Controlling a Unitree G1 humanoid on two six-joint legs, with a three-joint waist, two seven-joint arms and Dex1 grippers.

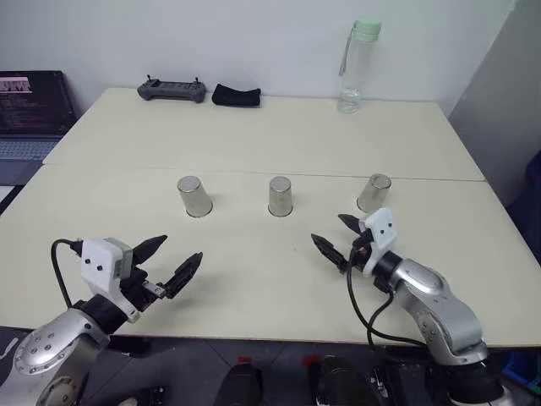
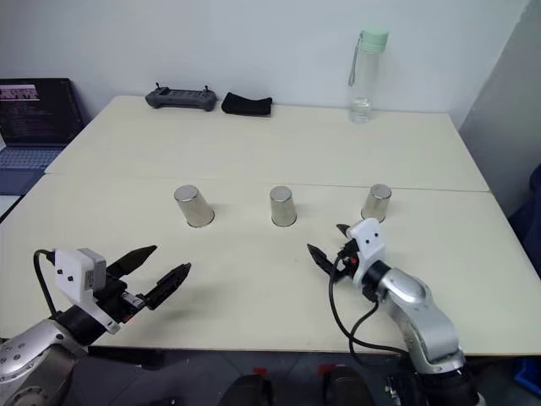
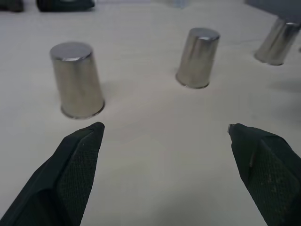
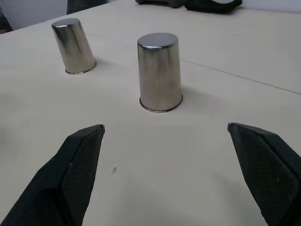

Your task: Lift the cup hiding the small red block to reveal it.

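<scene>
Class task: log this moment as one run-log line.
left gripper: open, empty | right gripper: open, facing middle cup | three cups inverted | red block unseen

The two head views look from above, forward and down over the table (image 1: 254, 144), up to its far edge, and share almost the same scene. Each wrist view sits low and close to the tabletop, looking between its own fingers toward the cups (image 4: 160, 73); both share the middle cup.

Both arms reach forward, left gripper (image 1: 172, 260) and right gripper (image 1: 336, 235) with fingers spread wide, holding nothing.
</scene>
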